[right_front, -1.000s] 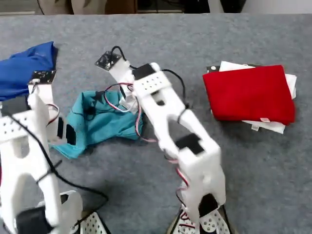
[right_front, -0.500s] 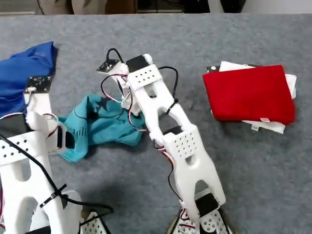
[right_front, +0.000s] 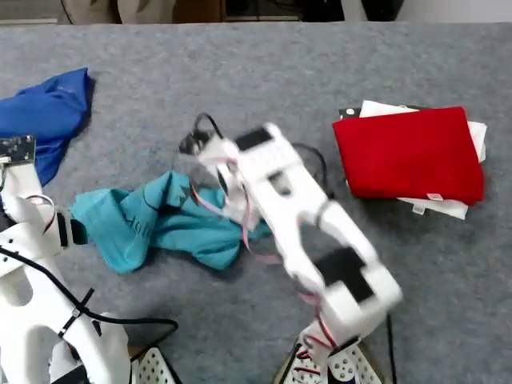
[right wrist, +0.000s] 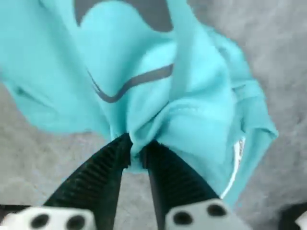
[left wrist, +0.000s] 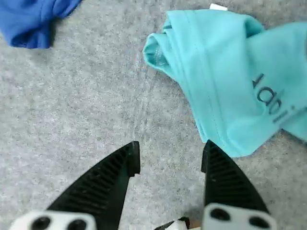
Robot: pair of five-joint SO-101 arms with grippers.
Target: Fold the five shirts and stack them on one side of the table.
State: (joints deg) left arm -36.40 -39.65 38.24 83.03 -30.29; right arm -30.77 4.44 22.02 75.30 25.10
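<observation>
Worktop point(right_front: 240, 72): grey felt-like cloth surface, all items lying on it.

Crumpled teal cotton shirt point(right_front: 160, 224): left of centre, unfolded and bunched into loose ridges. Dark print shows on the fabric in both wrist views point(left wrist: 225, 81) point(right wrist: 158, 86).

Right gripper point(right wrist: 136, 146): jaws nearly closed, with a pinched fold of the teal shirt between the black ribbed fingers point(right wrist: 108, 165). The fabric fans out away from the pinch. In the high view the right arm point(right_front: 296, 208) reaches from the near edge to the right-hand end of the teal shirt.

Left gripper point(left wrist: 170, 155): jaws spread wide, holding nothing, bare grey worktop visible between them. One fingertip sits just beside the folded edge of the teal shirt; cannot tell whether it touches. The left arm point(right_front: 32, 280) stands at the near left corner in the high view.

Crumpled royal-blue shirt point(right_front: 48, 112): far left of the worktop, unfolded and apart from the teal shirt. Also seen in the left wrist view point(left wrist: 33, 19).

Folded red shirt point(right_front: 408, 152): right side of the worktop, a neat rectangle on top of a folded white shirt point(right_front: 460, 208), whose edges stick out beneath it.
</observation>
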